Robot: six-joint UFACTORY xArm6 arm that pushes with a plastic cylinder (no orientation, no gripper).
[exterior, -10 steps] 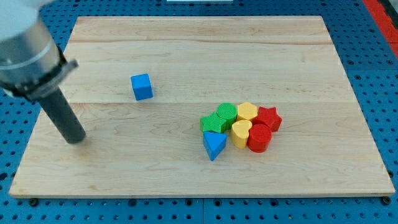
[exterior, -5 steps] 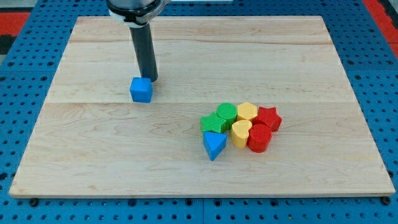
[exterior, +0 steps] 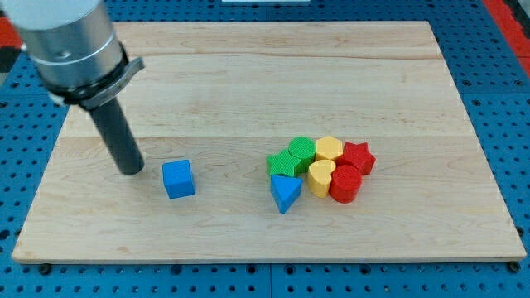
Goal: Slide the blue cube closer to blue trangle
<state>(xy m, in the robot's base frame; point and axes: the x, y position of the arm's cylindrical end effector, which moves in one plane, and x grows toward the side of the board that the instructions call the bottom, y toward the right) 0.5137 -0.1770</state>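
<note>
Now, in the one camera view, we see the blue cube (exterior: 178,179) lying on the wooden surface (exterior: 248,240) toward the view's lower left, well apart from the blue triangle (exterior: 285,193). Bare wood lies between them. The triangle sits at the view's lower-left edge of a tight cluster: a green star-like block (exterior: 284,163) and a green cylinder (exterior: 302,151) just above it, two yellow blocks (exterior: 325,162) to its right, then a red star (exterior: 358,156) and a red cylinder (exterior: 345,184) farther right.

Our tip (exterior: 131,170) stands just to the view's left of the cube, slightly higher in the view, near it but not touching, as far as we can tell. The end effector is a plain rod with nothing to open or close, so it holds nothing; it can only shove.

We judge the task as under way but unfinished: the cube sits roughly level with the triangle, yet a clear stretch of surface separates them. What is left, in our judgement, is a push from the cube's left side toward the view's right, stopping short of the cluster so the other blocks are not scattered.
</note>
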